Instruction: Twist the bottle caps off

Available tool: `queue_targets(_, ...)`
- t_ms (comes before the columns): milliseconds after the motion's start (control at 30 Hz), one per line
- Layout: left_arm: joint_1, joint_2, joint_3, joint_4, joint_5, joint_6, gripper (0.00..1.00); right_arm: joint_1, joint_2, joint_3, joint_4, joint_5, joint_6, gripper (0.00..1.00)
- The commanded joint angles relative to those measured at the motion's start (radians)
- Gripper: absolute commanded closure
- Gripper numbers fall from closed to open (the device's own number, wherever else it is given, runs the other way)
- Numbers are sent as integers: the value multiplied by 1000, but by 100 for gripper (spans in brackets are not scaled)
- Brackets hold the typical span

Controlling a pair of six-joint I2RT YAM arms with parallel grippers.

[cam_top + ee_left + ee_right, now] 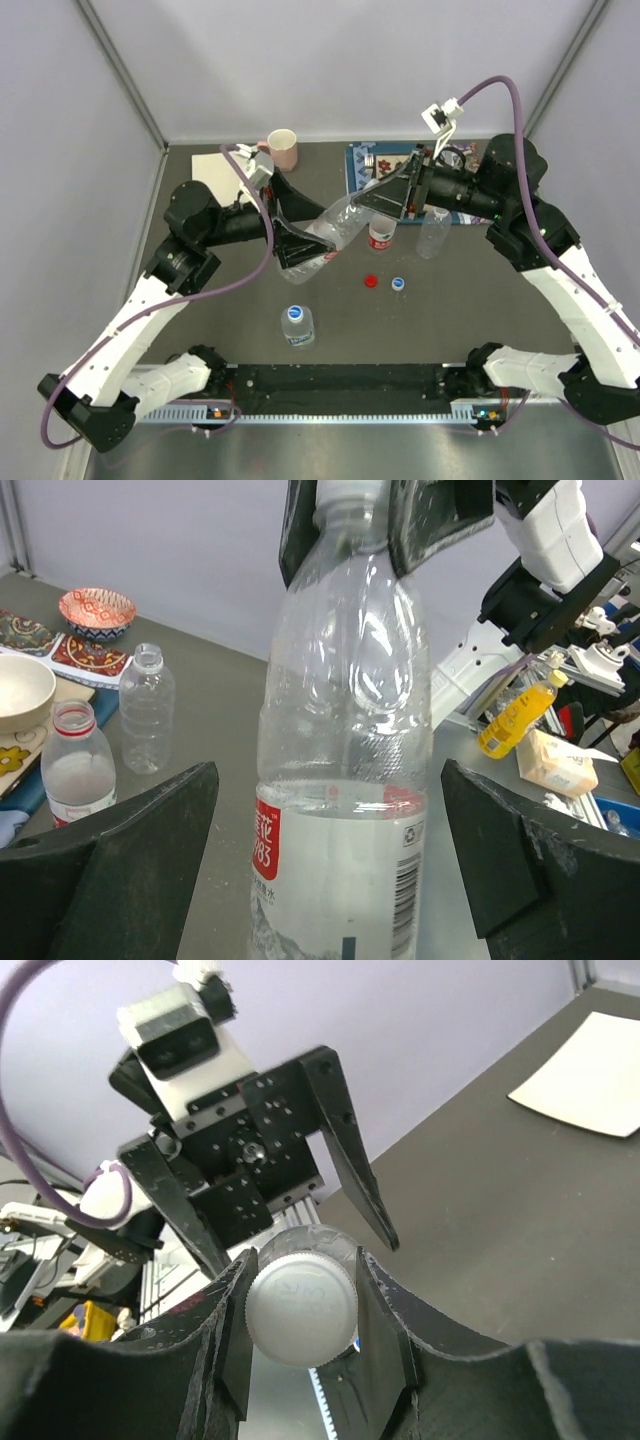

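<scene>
A clear bottle (pixel 335 228) with a red-and-white label (pixel 267 840) is tilted between my two grippers. My right gripper (pixel 374 200) is shut on its whitish-grey cap (pixel 302 1307), a finger pressed to each side. My left gripper (pixel 330 780) is open around the bottle's labelled lower body, with a gap at each finger. A red cap (pixel 371 281) and a blue cap (pixel 398 284) lie loose on the table. One bottle (pixel 298 325) with a blue cap stands near the front. Two uncapped bottles (pixel 381 235) (pixel 434 232) stand under the right arm.
A pink mug (pixel 283 148) and a white sheet (pixel 215 170) are at the back left. A patterned mat (pixel 372 165) lies at the back centre, with a small patterned bowl (pixel 97 610) and a white bowl (pixel 20 690). Grey walls close three sides.
</scene>
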Motion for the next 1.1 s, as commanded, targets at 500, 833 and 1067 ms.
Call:
queue_targets(500, -2, -1, -72, 20, 73, 59, 43, -6, 39, 47, 158, -70, 72, 71)
queue_targets(833, -71, -88, -79, -116, -369, 222, 50, -4, -54, 1, 115, 277, 29, 16)
queue_targets(1067, -148, -124, -109, -116, -574, 272, 54, 5, -27, 1, 89, 397, 55, 21)
